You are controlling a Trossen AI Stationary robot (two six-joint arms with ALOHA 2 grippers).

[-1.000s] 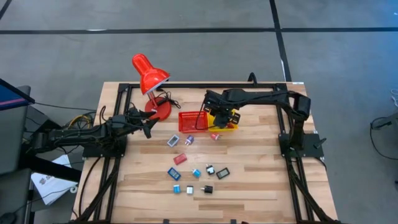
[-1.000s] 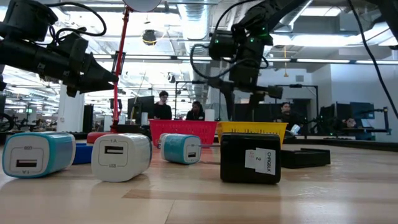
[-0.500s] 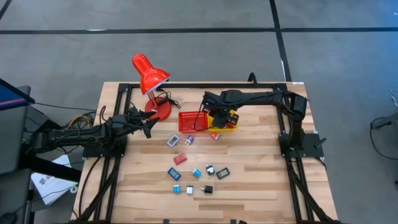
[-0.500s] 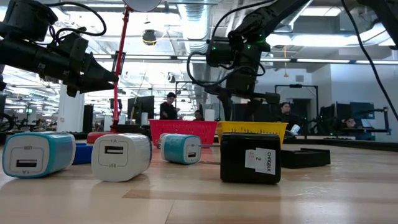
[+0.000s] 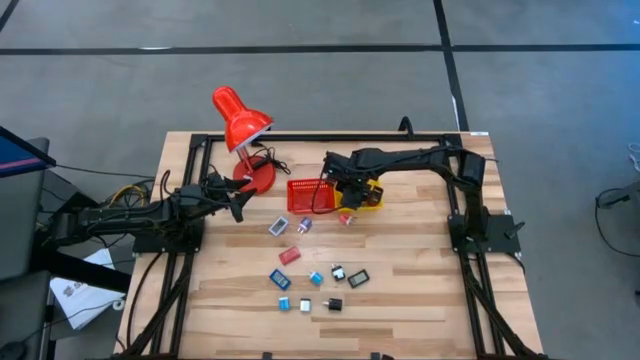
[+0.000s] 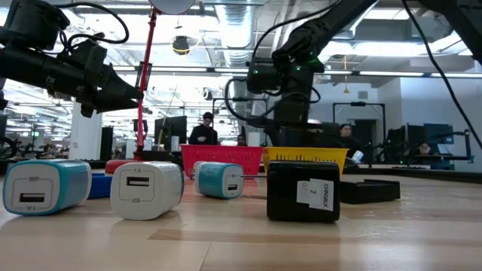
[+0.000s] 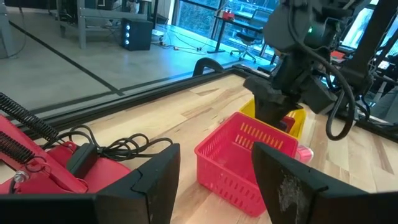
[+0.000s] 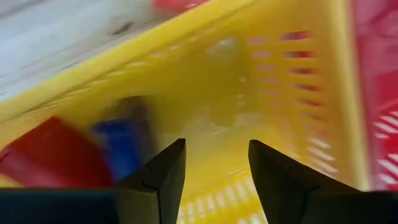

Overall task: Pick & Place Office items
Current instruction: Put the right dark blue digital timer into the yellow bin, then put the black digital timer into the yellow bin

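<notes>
Several small office items in red, blue, cyan, black and white lie scattered on the near half of the wooden table. In the low view they show as charger blocks and a black block. My right gripper is open and hangs low over the yellow basket. Its wrist view looks down past the open fingers into that yellow basket, where a red piece and a blue piece lie on the floor. My left gripper waits open near the lamp's base, above the table.
The red mesh basket stands against the yellow one's left side. The red desk lamp with its cord stands at the far left. A pink piece lies just near of the baskets. People sit in the room beyond the table.
My right gripper has moved a little straight down, and now hangs lower over the yellow basket.
</notes>
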